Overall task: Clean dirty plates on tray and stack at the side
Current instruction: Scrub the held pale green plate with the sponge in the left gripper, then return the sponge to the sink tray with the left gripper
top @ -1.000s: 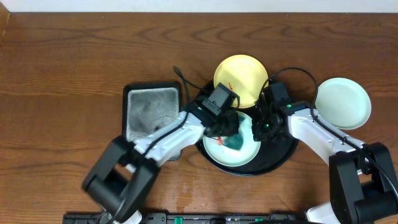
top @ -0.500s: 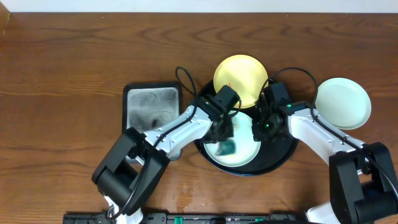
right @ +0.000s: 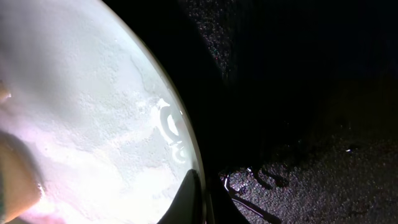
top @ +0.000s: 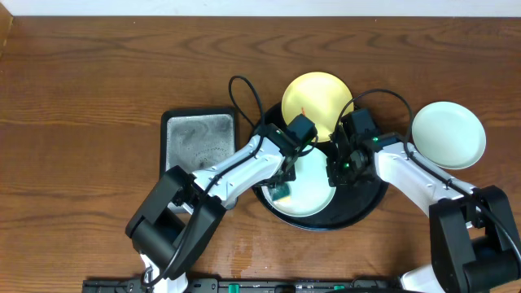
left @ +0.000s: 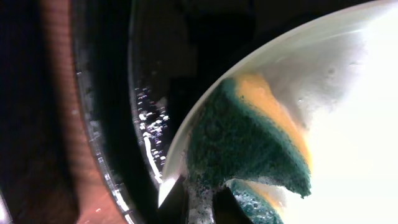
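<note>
A pale mint plate (top: 313, 195) lies on the black tray (top: 364, 208). My left gripper (top: 282, 189) is shut on a green and yellow sponge (left: 249, 140) and presses it on the plate's left edge (left: 348, 112); foam covers the plate. My right gripper (top: 335, 169) is shut on the plate's right rim (right: 93, 118), over the black tray (right: 298, 93). A pale yellow plate (top: 317, 94) with a red smear leans on the tray's back rim. A second mint plate (top: 448, 134) lies on the table to the right of the tray.
A dark rectangular tray (top: 198, 145) with foam residue sits on the table left of the black tray. Cables loop above both wrists. The tray's wet rim (left: 118, 155) and brown wooden table show in the left wrist view.
My left gripper has dragged the sponge from the plate's middle to its left edge. The red smear on the plate no longer shows. The right gripper has stayed on the rim.
</note>
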You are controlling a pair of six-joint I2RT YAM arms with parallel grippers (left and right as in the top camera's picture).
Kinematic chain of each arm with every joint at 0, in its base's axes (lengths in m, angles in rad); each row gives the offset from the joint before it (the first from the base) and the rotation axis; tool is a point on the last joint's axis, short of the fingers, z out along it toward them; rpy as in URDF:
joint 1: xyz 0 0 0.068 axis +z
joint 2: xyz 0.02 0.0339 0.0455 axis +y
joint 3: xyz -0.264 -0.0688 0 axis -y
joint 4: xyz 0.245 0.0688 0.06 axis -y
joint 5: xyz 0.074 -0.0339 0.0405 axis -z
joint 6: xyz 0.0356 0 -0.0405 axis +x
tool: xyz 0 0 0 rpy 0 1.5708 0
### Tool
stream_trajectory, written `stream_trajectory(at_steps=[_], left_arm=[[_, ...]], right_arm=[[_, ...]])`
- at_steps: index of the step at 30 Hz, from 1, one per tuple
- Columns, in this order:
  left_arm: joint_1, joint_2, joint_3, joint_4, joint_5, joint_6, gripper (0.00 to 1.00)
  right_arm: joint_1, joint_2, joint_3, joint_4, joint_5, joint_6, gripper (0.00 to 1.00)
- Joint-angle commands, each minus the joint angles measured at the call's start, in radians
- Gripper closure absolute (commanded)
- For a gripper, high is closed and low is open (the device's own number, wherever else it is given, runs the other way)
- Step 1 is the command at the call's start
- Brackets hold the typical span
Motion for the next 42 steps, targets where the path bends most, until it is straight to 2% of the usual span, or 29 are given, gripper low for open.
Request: stream_trajectory(at_steps=[1, 4, 8, 16, 21, 25, 35, 38, 42], left_arm=[[0.031, 0.074, -0.045, 0.075, 0.067, -0.005, 0.93], [0.022, 0.093, -0.045, 0.185, 0.268, 0.004, 0.93], [0.003, 0.118, -0.045, 0.299, 0.441, 0.01, 0.93], [-0.03, 0.119, -0.045, 0.409, 0.597, 0.018, 0.93], [-0.036, 0.119, -0.045, 0.397, 0.64, 0.018, 0.92], [-0.019, 0.119, -0.045, 0.322, 0.558, 0.018, 0.93], [0.118, 0.08, -0.007, -0.056, 0.114, 0.029, 0.92], [0.131, 0.033, 0.002, -0.089, 0.006, 0.044, 0.93], [0.13, -0.06, 0.005, -0.089, -0.015, 0.078, 0.92]], right_arm=[[-0.011, 0.014, -0.007, -0.01, 0.132, 0.003, 0.99], [-0.011, 0.014, -0.007, -0.01, 0.132, 0.003, 0.99], [-0.011, 0.014, -0.007, -0.01, 0.132, 0.003, 0.99], [-0.011, 0.014, -0.007, -0.01, 0.132, 0.003, 0.99], [-0.011, 0.014, -0.007, -0.011, 0.132, 0.003, 0.99], [-0.011, 0.014, -0.007, -0.018, 0.132, 0.003, 0.99], [-0.011, 0.014, -0.007, -0.02, 0.132, 0.003, 0.99], [-0.011, 0.014, -0.007, -0.021, 0.132, 0.003, 0.99], [-0.011, 0.014, -0.007, -0.021, 0.132, 0.003, 0.99]])
